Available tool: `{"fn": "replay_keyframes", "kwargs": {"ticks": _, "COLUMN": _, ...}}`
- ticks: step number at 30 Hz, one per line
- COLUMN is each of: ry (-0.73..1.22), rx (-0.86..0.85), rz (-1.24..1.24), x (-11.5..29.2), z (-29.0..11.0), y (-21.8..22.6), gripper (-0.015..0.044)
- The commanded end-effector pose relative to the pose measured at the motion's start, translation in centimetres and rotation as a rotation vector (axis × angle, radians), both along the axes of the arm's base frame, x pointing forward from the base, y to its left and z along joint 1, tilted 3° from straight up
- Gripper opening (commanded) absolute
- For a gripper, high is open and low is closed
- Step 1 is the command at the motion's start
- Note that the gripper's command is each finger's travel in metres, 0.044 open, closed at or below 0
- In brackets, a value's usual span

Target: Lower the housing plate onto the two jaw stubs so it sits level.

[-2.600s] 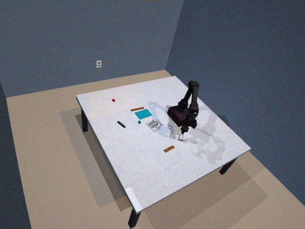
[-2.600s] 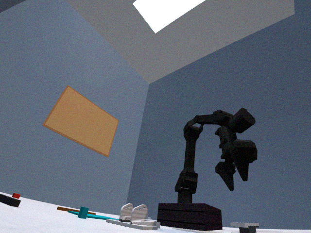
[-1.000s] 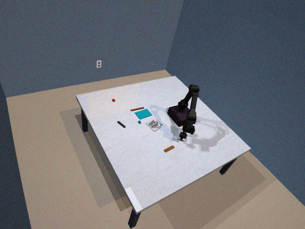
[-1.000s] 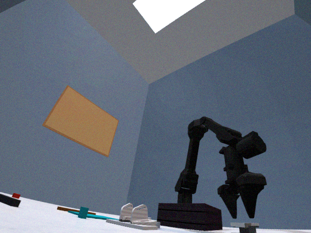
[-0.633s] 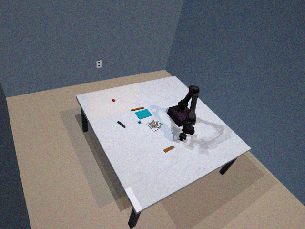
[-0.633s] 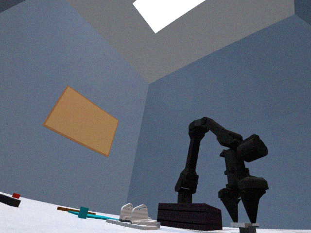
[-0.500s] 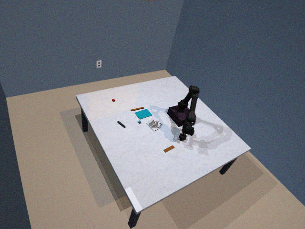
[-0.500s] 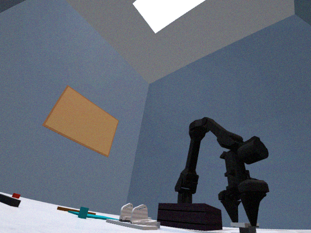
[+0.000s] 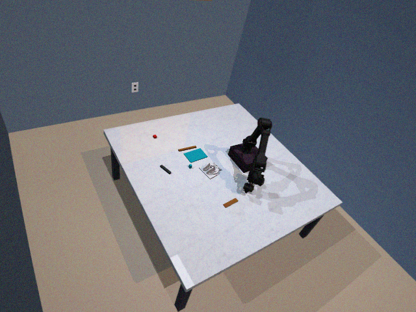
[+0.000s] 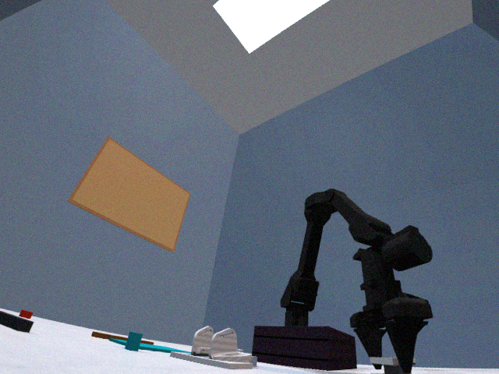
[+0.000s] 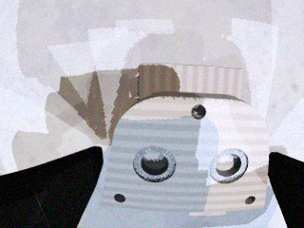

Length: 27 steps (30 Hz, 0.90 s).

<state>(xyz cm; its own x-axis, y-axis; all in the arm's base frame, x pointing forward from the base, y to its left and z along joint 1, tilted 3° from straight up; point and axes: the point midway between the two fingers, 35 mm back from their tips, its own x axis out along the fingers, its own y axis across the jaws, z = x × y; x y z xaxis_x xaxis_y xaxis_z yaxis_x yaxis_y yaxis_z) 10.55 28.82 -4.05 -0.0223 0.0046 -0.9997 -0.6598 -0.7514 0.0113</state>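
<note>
The housing plate (image 11: 239, 135) (image 10: 385, 360) is pale, with two large ringed holes and three small ones. It lies level and low, with a dark piece under it in the exterior view. My gripper (image 11: 189, 160) (image 10: 391, 368) is open, its fingers down at either side of the plate, holding nothing. In the top view the gripper largely hides the plate. Two pale upright jaws (image 10: 202, 340) (image 10: 224, 344) stand side by side on a flat base (image 10: 217, 362) (image 9: 210, 176), away from the gripper. Their pins and stubs are too small to make out.
A teal sheet (image 9: 195, 155), small teal block (image 9: 190, 166) (image 10: 133, 341) and brown strip (image 9: 186, 148) lie beyond the jaw base. A black bar (image 9: 165, 169) and red block (image 9: 155, 136) lie farther off. Another brown strip (image 9: 230, 203) lies near the gripper. The arm stands on a dark box (image 10: 302, 347).
</note>
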Motion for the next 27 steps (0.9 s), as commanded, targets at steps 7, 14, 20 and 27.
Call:
{"fn": "replay_keyframes", "kwargs": {"ticks": 7, "ry": 0.004, "rx": 0.0, "rz": 0.0, "x": -0.1, "z": -0.11, "y": -0.06, "gripper": 0.044}}
{"fn": "replay_keyframes", "kwargs": {"ticks": 14, "ry": 0.004, "rx": 0.0, "rz": 0.0, "x": -0.1, "z": -0.17, "y": -0.06, "gripper": 0.044}}
{"fn": "replay_keyframes", "kwargs": {"ticks": 20, "ry": 0.001, "rx": -0.002, "rz": -0.002, "x": -0.03, "z": -0.11, "y": -0.06, "gripper": 0.0427}}
{"fn": "replay_keyframes", "kwargs": {"ticks": 27, "ry": 0.001, "rx": -0.002, "rz": -0.002, "x": -0.03, "z": -0.11, "y": -0.06, "gripper": 0.038}}
